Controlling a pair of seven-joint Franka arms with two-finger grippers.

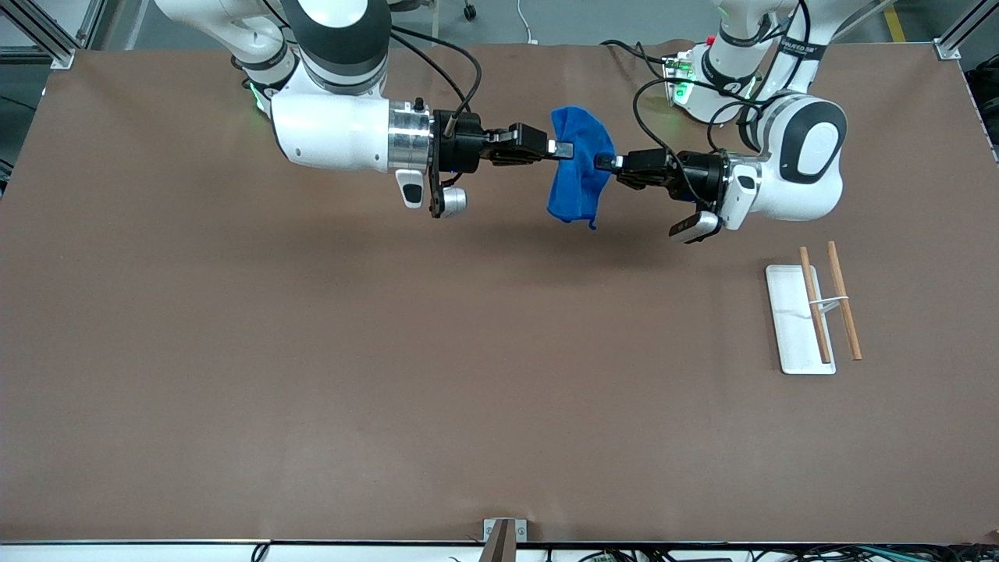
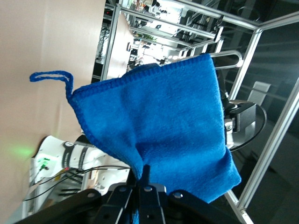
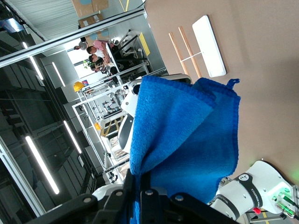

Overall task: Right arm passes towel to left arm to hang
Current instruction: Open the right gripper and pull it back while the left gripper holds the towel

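The bright blue towel [image 1: 579,164] hangs in the air between the two grippers, over the part of the table near the robots' bases. My right gripper [image 1: 563,148] is shut on one edge of it. My left gripper [image 1: 602,162] is shut on the facing edge. The towel droops below both, its corner tail at the bottom. In the left wrist view the towel [image 2: 163,126] spreads out from the closed gripper [image 2: 142,175], with the loop tail to one side. In the right wrist view the towel [image 3: 187,140] is folded out from the closed gripper [image 3: 144,179].
A white flat base [image 1: 798,320] with two wooden rods [image 1: 844,311] joined by a thin wire stands toward the left arm's end of the table, nearer the front camera than the grippers. It also shows in the right wrist view [image 3: 209,45]. The table [image 1: 390,351] is brown.
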